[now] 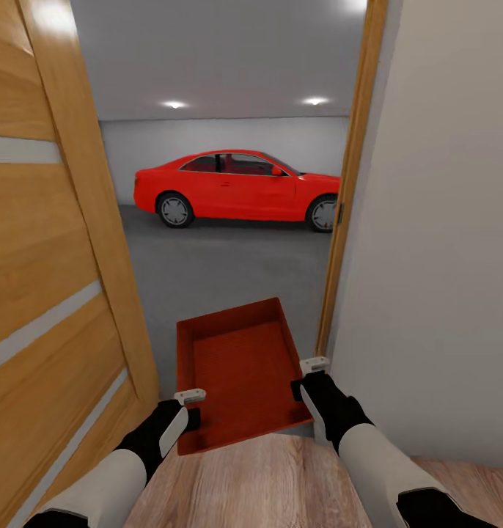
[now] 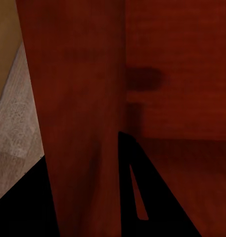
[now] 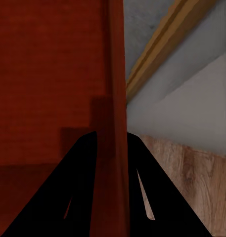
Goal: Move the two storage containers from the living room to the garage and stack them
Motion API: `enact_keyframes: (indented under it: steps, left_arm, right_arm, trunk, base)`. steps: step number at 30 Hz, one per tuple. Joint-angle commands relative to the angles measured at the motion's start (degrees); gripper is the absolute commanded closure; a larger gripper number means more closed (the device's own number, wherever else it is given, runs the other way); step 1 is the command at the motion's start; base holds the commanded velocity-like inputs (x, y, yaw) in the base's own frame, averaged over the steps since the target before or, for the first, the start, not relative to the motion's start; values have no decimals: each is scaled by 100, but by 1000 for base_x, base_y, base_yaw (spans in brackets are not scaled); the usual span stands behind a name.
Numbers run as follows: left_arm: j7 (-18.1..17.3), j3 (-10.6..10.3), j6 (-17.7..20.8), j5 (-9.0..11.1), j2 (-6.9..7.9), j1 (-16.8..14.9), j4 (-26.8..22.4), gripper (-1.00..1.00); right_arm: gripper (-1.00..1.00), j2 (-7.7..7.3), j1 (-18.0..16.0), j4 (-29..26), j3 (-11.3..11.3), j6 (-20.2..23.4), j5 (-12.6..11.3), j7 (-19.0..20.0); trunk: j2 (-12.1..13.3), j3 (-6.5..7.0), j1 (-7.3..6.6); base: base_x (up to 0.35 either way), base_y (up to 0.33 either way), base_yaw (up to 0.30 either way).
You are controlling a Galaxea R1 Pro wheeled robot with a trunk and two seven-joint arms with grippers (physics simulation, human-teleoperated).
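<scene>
An orange-red storage container (image 1: 237, 370), shallow with low straight walls and a flat bottom, hung in the open doorway over the grey floor (image 1: 229, 271). The left gripper (image 1: 191, 408) and right gripper (image 1: 307, 375) each pinched a side wall. A red car (image 1: 237, 187) stood far beyond.

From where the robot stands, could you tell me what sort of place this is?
A doorway from a wood-floored room into what looks like a garage: a red car parked on grey concrete floor under bare white walls, seen past an open wooden door.
</scene>
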Motion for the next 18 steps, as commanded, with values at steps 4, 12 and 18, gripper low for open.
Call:
enact_keyframes:
  steps: [4,12,18]
  left_arm:
    - [3,87,22,-38,-1,3,14,100]
    - [3,87,19,-38,-1,3,8,100]
    - [3,87,19,-38,-1,3,5,100]
  right_arm:
    - [100,5,-2,-14,-28,-175,-443,223]
    - [100,4,-4,-14,-28,-175,-443,224]
    - [100,5,-6,-14,-28,-175,-443,224]
  trunk:
    - [0,0,0]
    - [0,0,0]
    - [0,0,0]
  base:
    - [35,291,-299]
    - [51,205,-174]
    - [6,20,-13]
